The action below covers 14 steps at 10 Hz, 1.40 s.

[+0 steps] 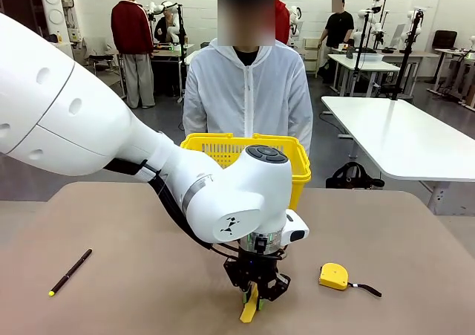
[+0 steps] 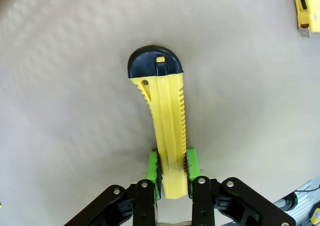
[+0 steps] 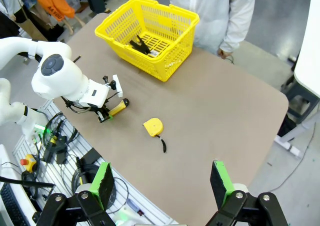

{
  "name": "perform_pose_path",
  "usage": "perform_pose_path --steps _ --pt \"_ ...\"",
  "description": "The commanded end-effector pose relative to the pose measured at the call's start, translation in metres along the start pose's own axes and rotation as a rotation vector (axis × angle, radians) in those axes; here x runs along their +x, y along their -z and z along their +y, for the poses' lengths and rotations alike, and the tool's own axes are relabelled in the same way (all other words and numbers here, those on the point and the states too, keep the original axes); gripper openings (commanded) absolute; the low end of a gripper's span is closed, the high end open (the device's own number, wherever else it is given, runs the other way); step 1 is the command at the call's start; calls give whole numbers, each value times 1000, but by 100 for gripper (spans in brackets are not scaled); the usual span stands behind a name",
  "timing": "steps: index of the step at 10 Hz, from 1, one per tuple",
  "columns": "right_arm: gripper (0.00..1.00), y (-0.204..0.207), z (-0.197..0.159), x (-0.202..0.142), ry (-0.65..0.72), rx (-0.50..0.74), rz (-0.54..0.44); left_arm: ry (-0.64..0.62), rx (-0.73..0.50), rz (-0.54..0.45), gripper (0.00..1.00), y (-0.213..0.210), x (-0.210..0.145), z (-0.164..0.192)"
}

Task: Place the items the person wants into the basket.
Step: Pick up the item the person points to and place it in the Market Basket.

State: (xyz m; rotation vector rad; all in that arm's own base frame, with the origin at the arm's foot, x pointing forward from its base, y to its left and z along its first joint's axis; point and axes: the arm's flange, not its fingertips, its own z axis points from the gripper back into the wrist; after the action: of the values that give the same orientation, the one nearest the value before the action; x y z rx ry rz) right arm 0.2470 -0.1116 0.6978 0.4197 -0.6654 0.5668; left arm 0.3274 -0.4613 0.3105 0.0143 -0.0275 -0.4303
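The yellow-and-black utility knife (image 2: 167, 121) runs away from my left gripper (image 2: 172, 166), black end farthest. Both green pads (image 2: 154, 168) press on the sides of its near end, so the gripper is shut on it. In the front view the left gripper (image 1: 256, 287) points down near the table's front edge, with the knife (image 1: 250, 307) at table level below it. The yellow basket (image 1: 297, 164) stands at the far edge in front of the person (image 1: 247, 90). Something dark lies on the floor of the basket (image 3: 175, 50). My right gripper (image 3: 162, 178) hangs open and high over the table, holding nothing.
A yellow tape measure (image 1: 334, 275) lies right of the left gripper. A thin black pen (image 1: 70, 272) lies at the front left. The person's hand hangs by the table's far edge. Bare tabletop lies between the knife and the basket.
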Motion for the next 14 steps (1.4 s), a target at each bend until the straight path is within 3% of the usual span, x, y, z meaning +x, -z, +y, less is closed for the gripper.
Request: perform_pose_path --steps 1,3,5,8,11,14 --pt "100 1 -1 0 -8 16 -7 -9 14 1 0 3 1 0" --pt "100 1 -1 0 -8 16 -7 -48 2 -25 0 -40 3 10" --pt "100 1 -1 0 -8 16 -7 -24 -3 -62 0 -133 1 27" --pt "100 1 -1 0 -8 16 -7 -13 71 -89 0 -230 55 63" --pt "100 1 -1 0 -8 16 -7 113 128 -144 0 -243 155 119" --pt "100 1 -1 0 -8 16 -7 159 36 -150 0 -212 219 159"
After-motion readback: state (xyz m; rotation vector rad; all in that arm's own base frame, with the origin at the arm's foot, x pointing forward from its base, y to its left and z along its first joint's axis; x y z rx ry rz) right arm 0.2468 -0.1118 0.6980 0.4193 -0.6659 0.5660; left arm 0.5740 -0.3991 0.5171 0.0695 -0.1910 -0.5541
